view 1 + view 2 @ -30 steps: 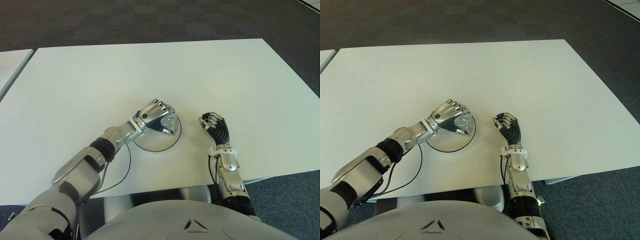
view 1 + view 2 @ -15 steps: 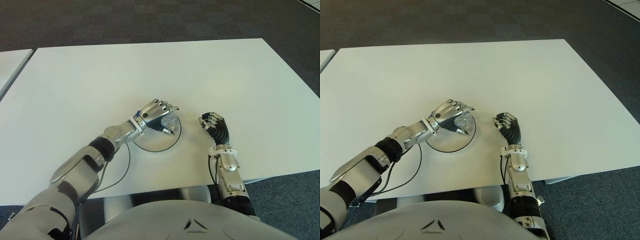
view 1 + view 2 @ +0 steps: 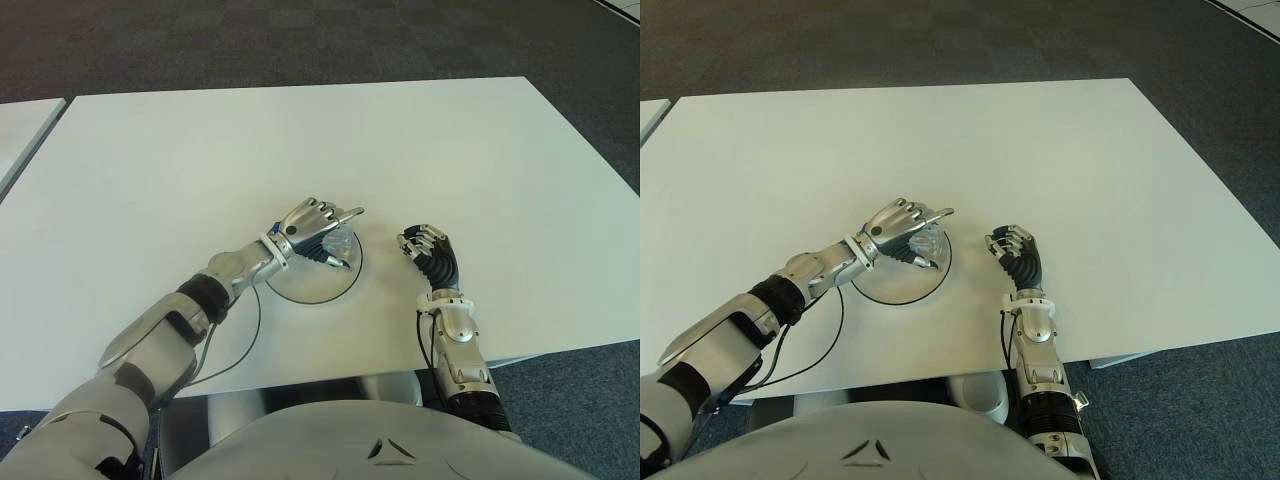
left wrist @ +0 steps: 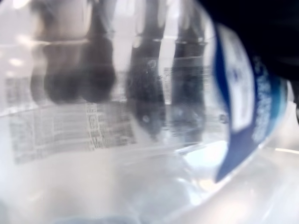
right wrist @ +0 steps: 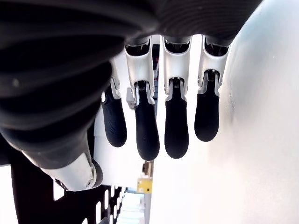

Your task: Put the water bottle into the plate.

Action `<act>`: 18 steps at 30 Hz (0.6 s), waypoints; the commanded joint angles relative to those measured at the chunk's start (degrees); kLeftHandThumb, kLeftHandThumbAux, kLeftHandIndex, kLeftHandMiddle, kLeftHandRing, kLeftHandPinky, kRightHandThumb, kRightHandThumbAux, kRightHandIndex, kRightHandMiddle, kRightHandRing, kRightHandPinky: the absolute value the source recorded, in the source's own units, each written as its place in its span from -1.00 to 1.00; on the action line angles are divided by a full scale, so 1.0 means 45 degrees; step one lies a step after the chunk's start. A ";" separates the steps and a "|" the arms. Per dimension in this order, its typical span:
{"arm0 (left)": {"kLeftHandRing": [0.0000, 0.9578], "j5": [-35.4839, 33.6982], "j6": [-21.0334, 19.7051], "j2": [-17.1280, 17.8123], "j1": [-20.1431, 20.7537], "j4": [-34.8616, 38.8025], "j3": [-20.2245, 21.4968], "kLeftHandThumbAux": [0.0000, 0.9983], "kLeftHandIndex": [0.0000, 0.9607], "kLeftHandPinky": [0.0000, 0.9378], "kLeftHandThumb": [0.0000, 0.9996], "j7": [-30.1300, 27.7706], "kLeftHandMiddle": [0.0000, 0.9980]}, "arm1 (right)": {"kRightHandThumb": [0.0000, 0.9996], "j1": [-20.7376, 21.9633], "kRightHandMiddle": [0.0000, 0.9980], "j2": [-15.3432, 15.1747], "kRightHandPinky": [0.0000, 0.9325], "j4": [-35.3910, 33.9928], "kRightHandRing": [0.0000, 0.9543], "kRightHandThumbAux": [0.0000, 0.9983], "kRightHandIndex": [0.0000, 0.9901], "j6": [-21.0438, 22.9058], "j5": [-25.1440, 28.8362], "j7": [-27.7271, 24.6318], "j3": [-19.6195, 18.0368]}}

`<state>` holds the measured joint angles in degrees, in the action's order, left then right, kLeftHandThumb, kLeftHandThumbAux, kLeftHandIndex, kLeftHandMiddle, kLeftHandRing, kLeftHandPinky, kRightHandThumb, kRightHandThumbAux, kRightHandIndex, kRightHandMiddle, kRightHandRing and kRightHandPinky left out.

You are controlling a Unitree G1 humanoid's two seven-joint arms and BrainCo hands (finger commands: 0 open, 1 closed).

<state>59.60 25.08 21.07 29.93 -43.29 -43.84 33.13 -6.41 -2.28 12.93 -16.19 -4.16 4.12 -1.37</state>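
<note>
A clear water bottle (image 3: 339,243) with a blue label (image 4: 243,121) lies over the far right part of a round, dark-rimmed plate (image 3: 310,298) on the white table (image 3: 300,130). My left hand (image 3: 322,236) is over it. The index finger points straight out, the other fingers stay curled over the bottle, and the thumb is under it. In the left wrist view the bottle (image 4: 117,130) fills the picture, with dark fingers (image 4: 145,79) showing through it. My right hand (image 3: 425,245) shows to the right of the plate, its fingers (image 5: 159,126) curled on nothing.
A black cable (image 3: 245,345) runs from the left forearm across the table's near part. A second white table (image 3: 20,130) stands at the far left. Dark carpet (image 3: 300,40) lies beyond the table's far edge.
The left hand's fingers have loosened over the bottle, and the index finger has straightened out. The bottle and the right hand have stayed where they were.
</note>
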 commanded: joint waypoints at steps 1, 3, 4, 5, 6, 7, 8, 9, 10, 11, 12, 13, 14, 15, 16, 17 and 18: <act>-1.00 0.0239 -0.0063 0.0192 -0.0636 -0.0177 -0.0356 -0.38 -1.00 -1.00 -0.63 -0.0315 -1.00 | 0.41 -0.0081 0.02 0.0033 0.10 0.0085 0.08 0.46 -0.13 -0.0074 0.0040 -0.0022 -0.0016; -1.00 0.0307 -0.0119 0.0216 -0.0645 -0.0130 -0.0390 -0.39 -1.00 -1.00 -0.63 -0.0225 -1.00 | 0.41 -0.0091 0.02 0.0033 0.10 0.0077 0.08 0.46 -0.13 -0.0065 0.0009 0.0002 -0.0008; -1.00 0.0346 -0.0150 0.0227 -0.0650 -0.0106 -0.0408 -0.41 -1.00 -1.00 -0.63 -0.0177 -1.00 | 0.41 -0.0097 0.02 0.0032 0.10 0.0073 0.08 0.46 -0.13 -0.0057 -0.0006 0.0013 -0.0005; -1.00 0.0387 -0.0183 0.0237 -0.0653 -0.0082 -0.0429 -0.42 -1.00 -1.00 -0.64 -0.0131 -1.00 | 0.41 -0.0100 0.02 0.0030 0.10 0.0071 0.08 0.46 -0.13 -0.0047 -0.0020 0.0022 -0.0003; -1.00 0.0407 -0.0205 0.0244 -0.0654 -0.0066 -0.0446 -0.43 -1.00 -1.00 -0.64 -0.0105 -1.00 | 0.41 -0.0101 0.02 0.0028 0.10 0.0071 0.08 0.46 -0.13 -0.0041 -0.0026 0.0026 -0.0003; -1.00 0.0431 -0.0230 0.0252 -0.0654 -0.0050 -0.0465 -0.43 -1.00 -1.00 -0.64 -0.0079 -1.00 | 0.41 -0.0101 0.02 0.0027 0.10 0.0070 0.08 0.46 -0.13 -0.0035 -0.0032 0.0030 -0.0003; -1.00 0.0448 -0.0246 0.0260 -0.0654 -0.0044 -0.0480 -0.44 -1.00 -1.00 -0.64 -0.0055 -1.00 | 0.41 -0.0101 0.02 0.0031 0.11 0.0074 0.08 0.46 -0.13 -0.0032 -0.0041 0.0036 0.0000; -1.00 0.0463 -0.0260 0.0268 -0.0658 -0.0029 -0.0490 -0.44 -1.00 -1.00 -0.64 -0.0050 -1.00 | 0.41 -0.0099 0.02 0.0035 0.11 0.0085 0.08 0.46 -0.13 -0.0039 -0.0038 0.0038 -0.0002; -1.00 0.0474 -0.0269 0.0273 -0.0662 -0.0019 -0.0496 -0.44 -1.00 -1.00 -0.64 -0.0046 -1.00 | 0.41 -0.0098 0.02 0.0037 0.11 0.0093 0.08 0.46 -0.13 -0.0045 -0.0035 0.0038 -0.0003; -1.00 0.0490 -0.0285 0.0280 -0.0667 0.0000 -0.0505 -0.44 -1.00 -1.00 -0.65 -0.0044 -1.00 | 0.41 -0.0097 0.02 0.0039 0.11 0.0102 0.08 0.46 -0.13 -0.0050 -0.0030 0.0038 -0.0007; -1.00 0.0500 -0.0298 0.0289 -0.0672 0.0018 -0.0512 -0.44 -1.00 -1.00 -0.65 -0.0043 -1.00 | 0.41 -0.0097 0.03 0.0042 0.11 0.0104 0.09 0.46 -0.13 -0.0051 -0.0028 0.0040 -0.0006; -1.00 0.0499 -0.0305 0.0302 -0.0680 0.0048 -0.0518 -0.44 -1.00 -1.00 -0.65 -0.0059 -1.00 | 0.41 -0.0096 0.03 0.0045 0.11 0.0106 0.09 0.46 -0.13 -0.0049 -0.0028 0.0044 -0.0007; -1.00 0.0495 -0.0312 0.0311 -0.0686 0.0071 -0.0524 -0.44 -1.00 -1.00 -0.65 -0.0073 -1.00 | 0.41 -0.0095 0.03 0.0046 0.11 0.0108 0.09 0.46 -0.13 -0.0048 -0.0028 0.0047 -0.0007; -1.00 0.0491 -0.0318 0.0322 -0.0694 0.0100 -0.0530 -0.44 -1.00 -1.00 -0.66 -0.0093 -1.00 | 0.41 -0.0093 0.03 0.0048 0.11 0.0112 0.09 0.46 -0.13 -0.0047 -0.0026 0.0050 -0.0009; -1.00 0.0488 -0.0324 0.0330 -0.0700 0.0122 -0.0536 -0.44 -1.00 -1.00 -0.66 -0.0106 -1.00 | 0.41 -0.0092 0.03 0.0049 0.11 0.0116 0.09 0.46 -0.13 -0.0046 -0.0025 0.0052 -0.0010; -1.00 0.0486 -0.0333 0.0341 -0.0706 0.0150 -0.0544 -0.44 -1.00 -1.00 -0.66 -0.0122 -1.00 | 0.41 -0.0090 0.03 0.0049 0.11 0.0121 0.09 0.46 -0.13 -0.0046 -0.0022 0.0054 -0.0012; -1.00 0.0482 -0.0337 0.0354 -0.0712 0.0173 -0.0551 -0.44 -1.00 -1.00 -0.67 -0.0133 -1.00 | 0.41 -0.0089 0.03 0.0053 0.11 0.0121 0.09 0.46 -0.13 -0.0044 -0.0024 0.0059 -0.0011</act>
<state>60.44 23.62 21.94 29.20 -41.65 -44.82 33.85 -6.43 -2.28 12.94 -16.20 -4.26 4.23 -1.36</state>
